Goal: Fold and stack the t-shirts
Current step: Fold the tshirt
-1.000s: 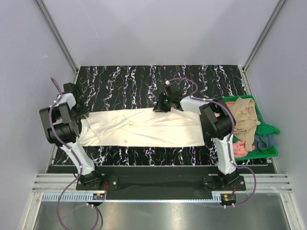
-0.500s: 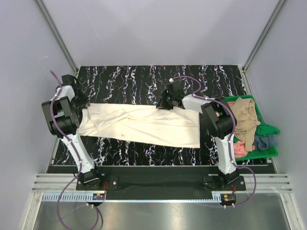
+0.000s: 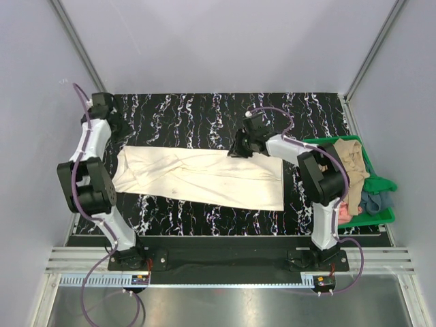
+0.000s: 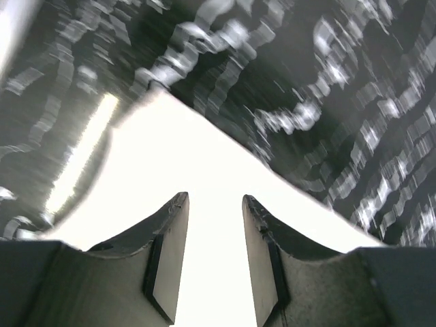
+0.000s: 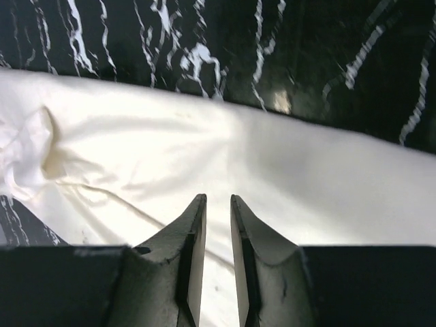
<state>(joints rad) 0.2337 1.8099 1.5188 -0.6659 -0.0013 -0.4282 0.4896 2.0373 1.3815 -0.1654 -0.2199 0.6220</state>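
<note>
Green bin at table's right edge holds tan t-shirt on top, salmon-pink and grey-blue ones beneath; cream t-shirt lies spread on the black marbled table. Wrist views only: left gripper jaws apart, empty, above a cream corner. Right gripper is at a narrow slit over the cloth's far edge, a pinch not discernible.
</note>
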